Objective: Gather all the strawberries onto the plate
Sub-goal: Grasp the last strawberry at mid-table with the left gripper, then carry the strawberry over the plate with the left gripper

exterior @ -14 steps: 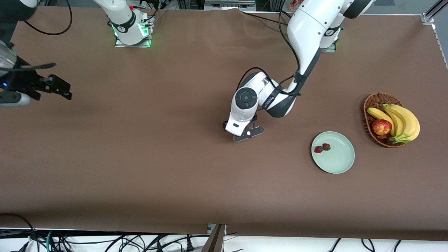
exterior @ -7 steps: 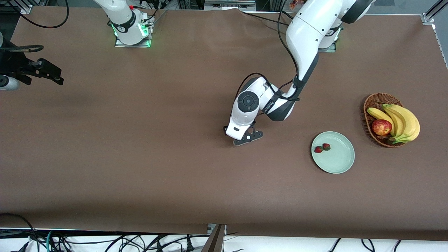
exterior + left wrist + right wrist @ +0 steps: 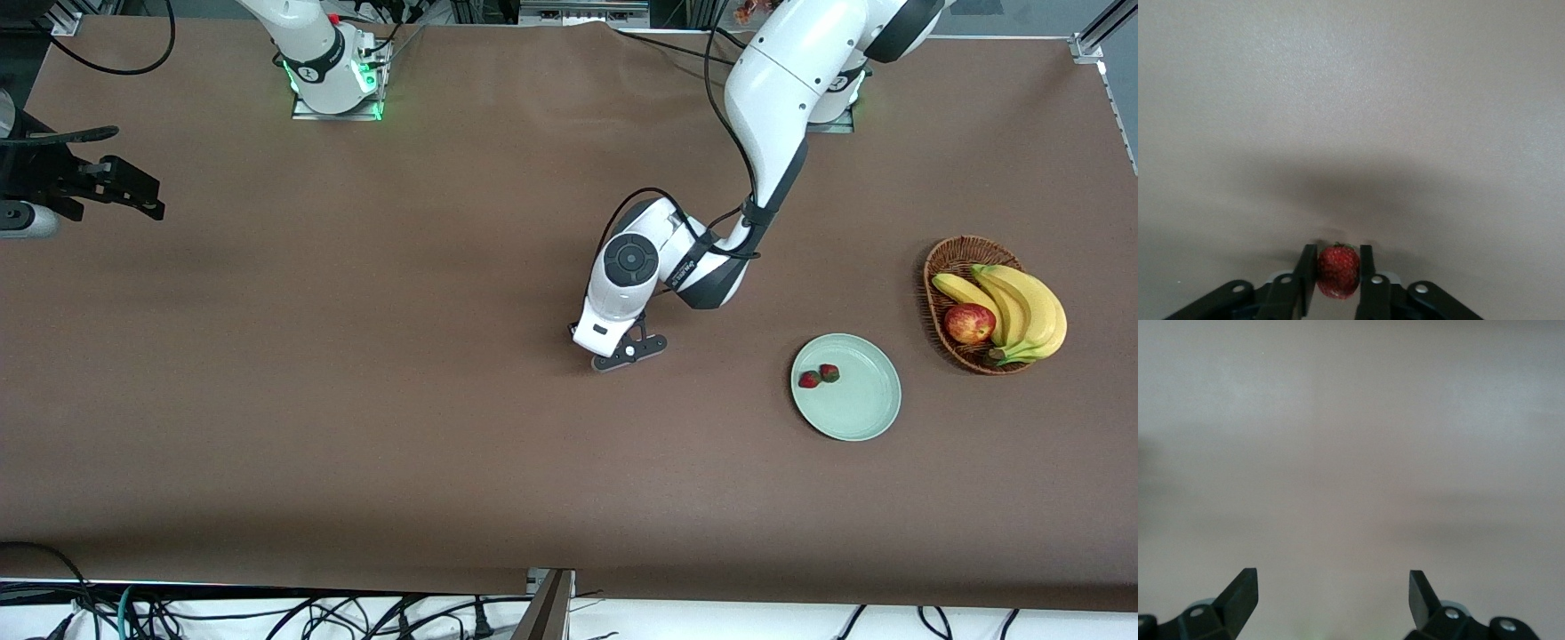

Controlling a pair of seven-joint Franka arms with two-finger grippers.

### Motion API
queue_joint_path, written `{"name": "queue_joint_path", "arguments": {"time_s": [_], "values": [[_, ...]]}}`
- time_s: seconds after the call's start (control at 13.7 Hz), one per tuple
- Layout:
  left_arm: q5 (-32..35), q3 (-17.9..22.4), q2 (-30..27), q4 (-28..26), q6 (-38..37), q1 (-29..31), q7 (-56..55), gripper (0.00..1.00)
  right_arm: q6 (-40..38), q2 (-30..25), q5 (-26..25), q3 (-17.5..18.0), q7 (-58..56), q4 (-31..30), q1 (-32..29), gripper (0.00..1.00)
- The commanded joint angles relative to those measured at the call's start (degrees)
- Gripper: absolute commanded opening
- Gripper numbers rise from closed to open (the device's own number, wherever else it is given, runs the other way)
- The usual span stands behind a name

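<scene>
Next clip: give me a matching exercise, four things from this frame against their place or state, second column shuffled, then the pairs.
Things:
1. left gripper
2. right gripper
3. plate
4. apple

States:
A. lies in the wicker basket beside the bananas
B. open, holding nothing, at the right arm's end of the table
C. shut on a strawberry at the table top
D. has two strawberries on it

Pairs: 1-C, 2-B, 3-D, 4-A

Three strawberries counted, two (image 3: 808,380) (image 3: 829,372) on one plate (image 3: 858,418), one (image 3: 1337,271) apart, one basket (image 3: 944,258), one apple (image 3: 968,323), three bananas (image 3: 1031,307)
</scene>
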Motion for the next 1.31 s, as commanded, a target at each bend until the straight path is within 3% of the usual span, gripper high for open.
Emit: {"name": "queue_joint_path", "arguments": {"time_s": [0.0, 0.15, 0.29, 0.51, 0.8, 1.02, 1.24], "values": [[-0.2, 0.3, 1.0, 0.6, -0.5, -0.3, 1.1, 0.07, -0.8, 0.3, -0.7, 0.7, -1.1, 0.8, -1.4, 1.00], [-0.2, 0.2, 0.3, 0.9, -1.2, 0.2, 0.9, 0.07, -0.7, 0.3, -0.6, 0.7, -1.1, 0.8, -1.5, 1.00], [0.0, 0.6, -0.7, 2.7, -8.1, 0.5, 1.4, 0.07, -0.8, 0.3, -0.6, 0.7, -1.0, 0.8, -1.5, 1.00], [0.0, 0.7, -2.9, 6.3, -22.6, 4.2, 13.7, 0.07, -0.8, 0.3, -0.6, 0.7, -1.0, 0.8, -1.5, 1.00], [3.4, 0.9, -5.5, 6.3, -35.9, 9.7, 32.4, 0.07, -0.8, 0.3, -0.6, 0.7, -0.9, 0.8, -1.5, 1.00], [12.1, 0.9, -5.6, 5.9, -38.6, 13.6, 53.6, 0.08, -0.8, 0.3, -0.6, 0.7, -0.9, 0.8, -1.5, 1.00], [13.4, 0.9, -5.6, 6.4, -37.3, 18.2, 68.3, 0.08, -0.8, 0.3, -0.6, 0.7, -0.9, 0.8, -1.5, 1.00]]}}
